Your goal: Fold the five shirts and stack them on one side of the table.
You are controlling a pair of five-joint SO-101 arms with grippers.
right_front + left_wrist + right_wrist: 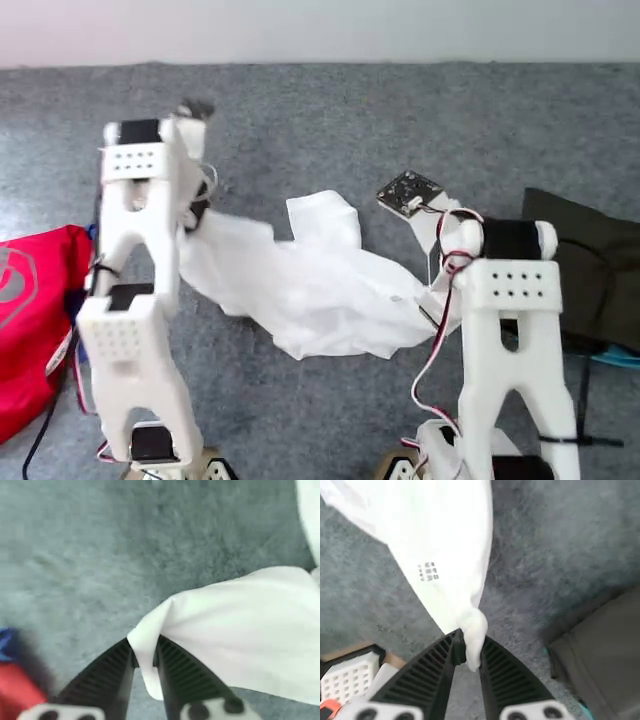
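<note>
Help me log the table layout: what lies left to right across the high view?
red shirt → left arm → white shirt → right arm → dark shirt

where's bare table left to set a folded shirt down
Widest bare table is the far strip beyond the white shirt. A smaller patch lies between the two arm bases. Crowded: red shirt on the left edge, dark shirt on the right.
</note>
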